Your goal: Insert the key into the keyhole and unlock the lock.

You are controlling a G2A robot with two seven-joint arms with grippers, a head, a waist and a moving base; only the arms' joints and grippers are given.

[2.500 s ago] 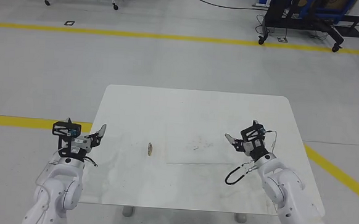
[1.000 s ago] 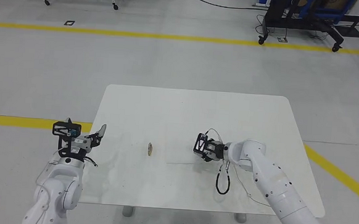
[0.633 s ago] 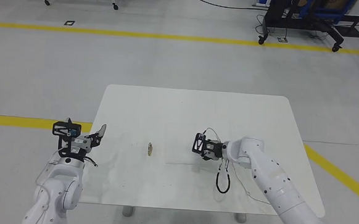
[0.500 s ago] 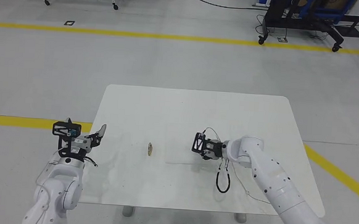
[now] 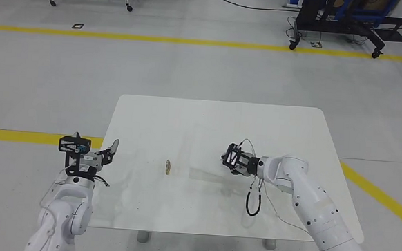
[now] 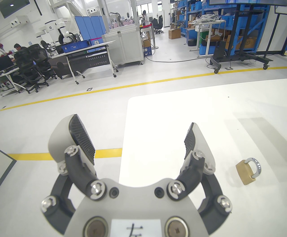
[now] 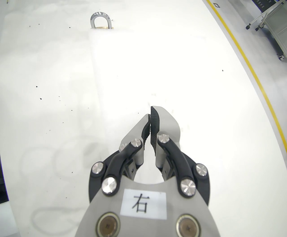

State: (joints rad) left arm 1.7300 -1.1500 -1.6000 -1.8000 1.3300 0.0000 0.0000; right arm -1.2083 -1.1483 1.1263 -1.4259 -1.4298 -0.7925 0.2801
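A small brass padlock (image 5: 167, 166) with a silver shackle lies on the white table (image 5: 208, 126), left of centre; it is also seen as the padlock (image 6: 246, 172) and the padlock (image 7: 101, 21). My right gripper (image 5: 225, 157) hovers low over the table's middle, to the right of the padlock and pointing at it. In the wrist view the right gripper (image 7: 150, 112) is shut, pads pressed together, and I can make out no key between them. My left gripper (image 5: 96, 142) hangs open at the table's left edge, and the left gripper (image 6: 134, 128) holds nothing.
A black cable (image 5: 253, 198) loops from the right arm over the table. Faint ring marks and dark specks dot the tabletop (image 7: 56, 143). Yellow floor lines (image 5: 192, 41) run behind and beside the table. Carts and racks stand far off.
My right arm swung in from the table's right side to its middle, its gripper went from open to shut, then it drew back slightly to the right. The left arm and padlock stayed put.
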